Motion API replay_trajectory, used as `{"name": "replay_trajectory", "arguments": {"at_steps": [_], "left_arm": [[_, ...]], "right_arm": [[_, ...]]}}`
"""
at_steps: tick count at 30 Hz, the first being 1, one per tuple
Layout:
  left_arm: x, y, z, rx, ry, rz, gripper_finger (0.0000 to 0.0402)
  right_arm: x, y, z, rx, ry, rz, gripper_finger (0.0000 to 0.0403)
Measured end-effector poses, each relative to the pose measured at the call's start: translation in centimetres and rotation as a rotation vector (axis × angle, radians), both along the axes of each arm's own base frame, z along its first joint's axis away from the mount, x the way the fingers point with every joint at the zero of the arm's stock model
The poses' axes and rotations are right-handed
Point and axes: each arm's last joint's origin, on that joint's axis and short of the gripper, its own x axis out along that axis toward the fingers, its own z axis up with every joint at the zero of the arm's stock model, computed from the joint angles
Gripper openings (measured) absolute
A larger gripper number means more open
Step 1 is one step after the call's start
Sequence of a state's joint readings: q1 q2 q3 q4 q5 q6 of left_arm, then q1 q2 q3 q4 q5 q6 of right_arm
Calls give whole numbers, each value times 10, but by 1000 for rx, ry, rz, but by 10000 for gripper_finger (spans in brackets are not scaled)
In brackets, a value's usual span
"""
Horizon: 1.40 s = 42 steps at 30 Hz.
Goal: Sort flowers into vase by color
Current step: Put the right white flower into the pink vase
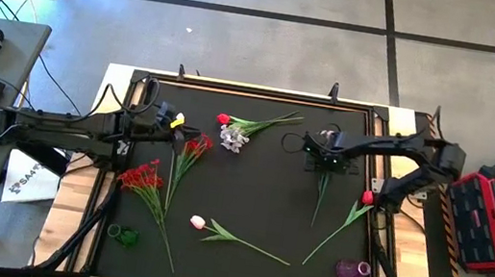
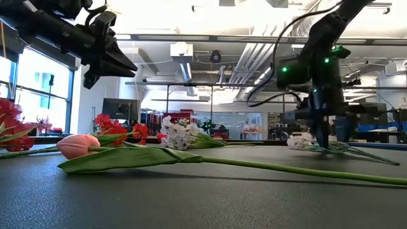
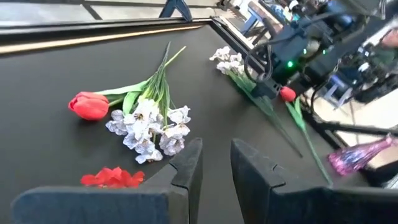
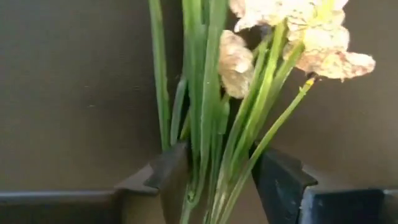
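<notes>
White-blossom sprig stems (image 4: 214, 143) between right end effector (image 4: 230, 180) fingers.

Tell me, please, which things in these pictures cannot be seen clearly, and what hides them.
- High view: the white sprig under the right gripper is mostly hidden by that gripper.
- Right wrist view: the picture's edge cuts the stems off; the fingers flank them, contact unclear.
- Low view: the red blossoms are cut off by the picture's edge.
- High view: the green vase and purple vase are too small to show contents.
</notes>
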<state>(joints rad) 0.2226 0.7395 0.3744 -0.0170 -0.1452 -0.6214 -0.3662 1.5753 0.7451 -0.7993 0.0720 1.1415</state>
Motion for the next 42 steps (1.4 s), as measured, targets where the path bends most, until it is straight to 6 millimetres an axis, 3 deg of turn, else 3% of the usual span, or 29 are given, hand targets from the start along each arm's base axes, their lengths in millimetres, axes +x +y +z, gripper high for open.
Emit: {"name": "replay_trajectory", "arguments": {"at_steps": [6, 9, 14, 20, 25, 30, 35, 42], "left_arm": [[0, 0, 0, 32, 17, -20, 69], [0, 0, 0, 51, 25, -29, 69], [0, -1, 0, 109, 47, -90, 69], [1, -2, 0, 191, 68, -159, 69], [3, -4, 6, 205, 4, -157, 65], [5, -8, 10, 202, -38, -53, 34], [10, -16, 17, 221, -117, -65, 5], [28, -34, 15, 227, -169, -65, 0]], "right_arm": [[0, 0, 8, -21, -62, 21, 25], [-6, 2, 25, -72, -121, 18, 14], [-13, 16, 81, -228, -295, 102, 4], [-28, 46, 159, -522, -527, 476, 2], [-54, 68, 211, -569, -760, 668, 1], [-80, 82, 232, -396, -905, 659, 1], [-101, 98, 243, -317, -1018, 920, 0], [-128, 116, 254, -225, -1209, 1139, 0]]}}
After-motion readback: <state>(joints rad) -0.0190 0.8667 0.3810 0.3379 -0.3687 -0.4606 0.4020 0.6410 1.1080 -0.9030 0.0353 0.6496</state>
